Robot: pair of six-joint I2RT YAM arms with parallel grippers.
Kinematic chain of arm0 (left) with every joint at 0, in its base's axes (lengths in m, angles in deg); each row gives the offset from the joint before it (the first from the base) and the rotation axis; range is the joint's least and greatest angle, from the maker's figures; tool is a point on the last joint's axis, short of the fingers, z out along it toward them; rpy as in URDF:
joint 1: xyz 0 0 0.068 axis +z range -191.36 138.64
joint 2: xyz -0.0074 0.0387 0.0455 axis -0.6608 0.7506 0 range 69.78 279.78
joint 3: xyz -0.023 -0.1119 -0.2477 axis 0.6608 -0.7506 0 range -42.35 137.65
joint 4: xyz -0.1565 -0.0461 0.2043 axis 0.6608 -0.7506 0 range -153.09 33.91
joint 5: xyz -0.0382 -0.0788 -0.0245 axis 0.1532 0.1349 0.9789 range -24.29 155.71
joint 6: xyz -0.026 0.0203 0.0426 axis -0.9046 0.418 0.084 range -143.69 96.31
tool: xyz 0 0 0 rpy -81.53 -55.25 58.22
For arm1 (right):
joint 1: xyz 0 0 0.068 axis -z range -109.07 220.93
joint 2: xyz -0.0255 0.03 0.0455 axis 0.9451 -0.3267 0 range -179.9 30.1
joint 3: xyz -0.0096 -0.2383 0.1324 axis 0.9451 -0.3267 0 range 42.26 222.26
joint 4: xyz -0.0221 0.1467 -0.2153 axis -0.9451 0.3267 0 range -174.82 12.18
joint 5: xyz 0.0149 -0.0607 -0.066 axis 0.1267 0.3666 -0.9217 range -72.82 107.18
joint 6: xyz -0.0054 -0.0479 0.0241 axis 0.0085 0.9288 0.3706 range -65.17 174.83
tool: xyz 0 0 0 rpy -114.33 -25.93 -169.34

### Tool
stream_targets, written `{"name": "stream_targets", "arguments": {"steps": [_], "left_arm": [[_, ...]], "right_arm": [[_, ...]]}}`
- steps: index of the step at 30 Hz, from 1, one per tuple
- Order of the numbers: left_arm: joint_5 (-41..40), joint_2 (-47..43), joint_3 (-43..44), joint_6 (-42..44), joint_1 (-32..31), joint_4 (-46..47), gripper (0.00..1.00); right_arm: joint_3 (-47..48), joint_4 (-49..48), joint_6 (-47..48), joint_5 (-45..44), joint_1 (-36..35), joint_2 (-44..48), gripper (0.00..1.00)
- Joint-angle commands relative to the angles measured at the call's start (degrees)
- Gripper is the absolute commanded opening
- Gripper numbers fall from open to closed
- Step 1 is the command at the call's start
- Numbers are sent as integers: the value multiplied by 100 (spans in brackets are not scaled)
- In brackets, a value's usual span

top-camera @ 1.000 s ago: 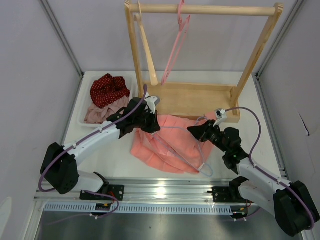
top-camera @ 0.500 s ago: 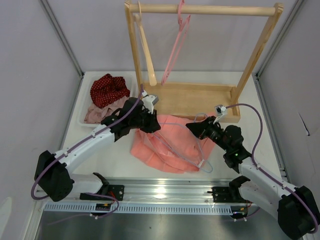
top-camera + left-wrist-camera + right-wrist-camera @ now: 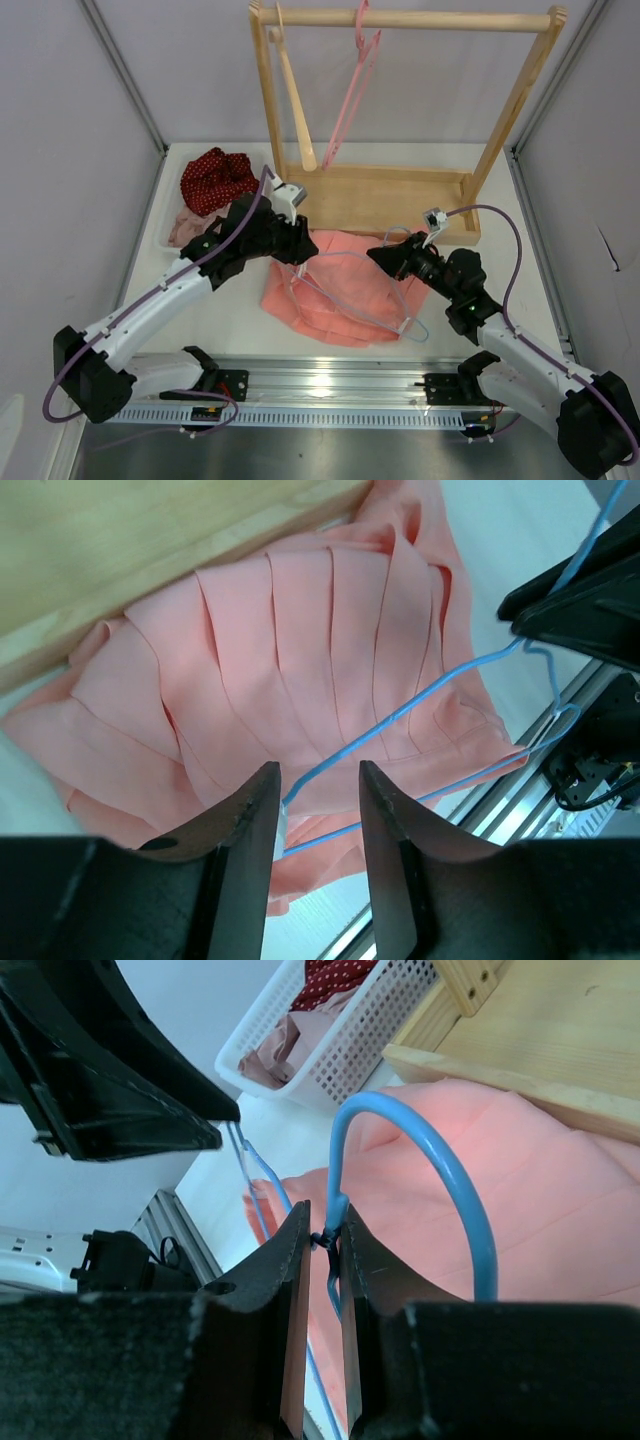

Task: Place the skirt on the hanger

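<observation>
The salmon-pink pleated skirt [image 3: 340,290] lies spread on the table in front of the wooden rack's base. The pale blue hanger [image 3: 413,328] is held in the air above it. My right gripper [image 3: 385,255] is shut on the hanger's neck [image 3: 330,1235], just below the hook [image 3: 445,1168]. My left gripper [image 3: 305,255] hovers open over the skirt's left side. In the left wrist view one hanger arm [image 3: 354,739] runs under the gap between the fingers [image 3: 255,810], which do not touch it. Skirt pleats [image 3: 300,630] fill that view.
A wooden rack [image 3: 400,20] stands at the back, carrying a pink hanger [image 3: 350,90] and a wooden hanger [image 3: 295,100]. Its base board [image 3: 390,195] borders the skirt. A white basket [image 3: 172,238] at the left holds a red dotted cloth [image 3: 215,175] and a mauve cloth [image 3: 195,225].
The left gripper has gone from shut to open, and its arm has drawn back to the left. The right gripper keeps its grip and has shifted the hanger slightly left.
</observation>
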Motion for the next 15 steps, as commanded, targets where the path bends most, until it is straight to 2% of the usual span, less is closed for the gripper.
{"name": "stream_targets", "arguments": {"steps": [1, 9, 15], "left_arm": [[-23, -317, 333, 206, -12, 46, 44], [222, -643, 579, 487, -3, -122, 49], [1144, -205, 667, 654, -21, 282, 54]], "right_arm": [[283, -70, 117, 247, -74, 14, 0], [441, 71, 239, 509, -83, -4, 0], [696, 54, 293, 879, -83, -118, 0]]}}
